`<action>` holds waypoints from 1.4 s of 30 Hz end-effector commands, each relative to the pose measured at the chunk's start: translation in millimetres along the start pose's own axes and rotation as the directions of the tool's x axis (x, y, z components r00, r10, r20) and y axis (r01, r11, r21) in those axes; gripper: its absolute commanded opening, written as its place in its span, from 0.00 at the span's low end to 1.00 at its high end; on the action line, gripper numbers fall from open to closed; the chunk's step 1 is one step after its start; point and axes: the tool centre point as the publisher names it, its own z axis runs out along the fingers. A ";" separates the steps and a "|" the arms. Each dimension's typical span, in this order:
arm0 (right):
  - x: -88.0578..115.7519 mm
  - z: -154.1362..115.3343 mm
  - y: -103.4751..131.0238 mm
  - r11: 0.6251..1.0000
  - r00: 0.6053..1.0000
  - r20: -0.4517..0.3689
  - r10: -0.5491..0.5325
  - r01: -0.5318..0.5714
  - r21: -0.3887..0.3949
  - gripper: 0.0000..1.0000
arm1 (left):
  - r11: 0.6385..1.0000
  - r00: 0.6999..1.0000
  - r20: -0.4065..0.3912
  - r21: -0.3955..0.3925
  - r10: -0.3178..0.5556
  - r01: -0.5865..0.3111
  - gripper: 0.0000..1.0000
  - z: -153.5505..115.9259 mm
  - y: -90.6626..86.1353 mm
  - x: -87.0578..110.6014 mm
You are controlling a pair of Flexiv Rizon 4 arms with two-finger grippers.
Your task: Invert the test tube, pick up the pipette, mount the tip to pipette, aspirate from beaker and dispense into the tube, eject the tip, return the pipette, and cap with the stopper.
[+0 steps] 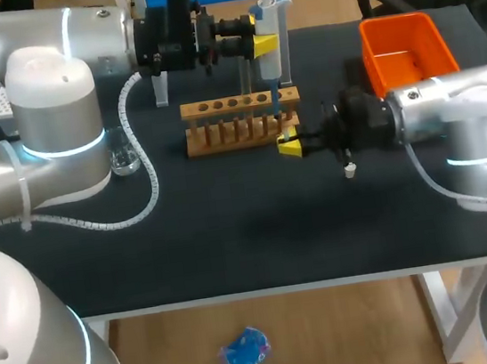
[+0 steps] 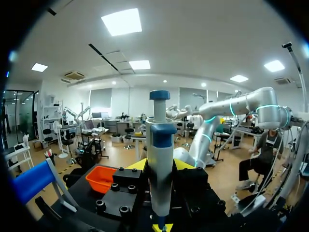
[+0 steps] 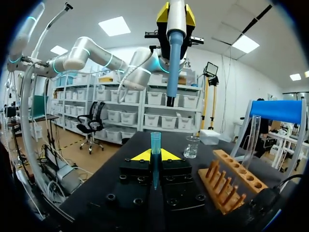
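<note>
1. The step in hand appears to be mounting the tip. The left hand (image 1: 266, 44), in the upper middle of the head view, is closed on the pipette (image 1: 268, 26), which it holds upright with its nose down.
2. The right hand (image 1: 290, 146), just right of centre, pinches the blue tip (image 3: 155, 141) between nearly closed fingers. The tip's open mouth faces up, under the pipette.
3. In the right wrist view the pipette's nose hangs above the tip with a clear gap. It seems a little to one side of the mouth, so I would line up the two axes before closing that gap.
4. Then press straight down and firmly, with the right hand held steady so the tip neither tilts nor slips in its grip.
5. The wooden rack (image 1: 242, 119) stands just beside the right hand, with the test tube (image 3: 253, 137) upright in it. There is little room on that side, so any correction should stay away from the rack.
6. The dark table (image 1: 233, 237) also carries the beaker (image 1: 124, 162) at mid-left, a small white stopper (image 1: 350, 170) just below the right hand, and an orange bin (image 1: 426, 32) at upper right.
</note>
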 end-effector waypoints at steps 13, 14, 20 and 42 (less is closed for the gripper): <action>-12.8 10.9 8.2 0.999 1.000 0.000 -0.029 0.029 -0.017 0.00 | 1.000 1.000 0.002 0.001 0.001 -0.001 0.00 0.2 -0.4 0.6; -14.5 11.1 9.6 0.999 1.000 0.000 -0.031 0.031 -0.018 0.00 | 1.000 1.000 0.002 0.001 0.001 -0.001 0.00 0.2 -0.4 0.6; -16.1 11.5 15.7 0.999 0.999 -0.003 -0.048 0.048 -0.015 0.00 | 1.000 1.000 0.002 0.001 0.001 -0.001 0.00 0.2 -0.4 0.6; -15.2 7.8 27.7 0.996 0.996 0.002 -0.090 0.090 -0.010 0.00 | 1.000 1.000 0.002 0.001 0.001 -0.001 0.00 0.2 -0.4 0.6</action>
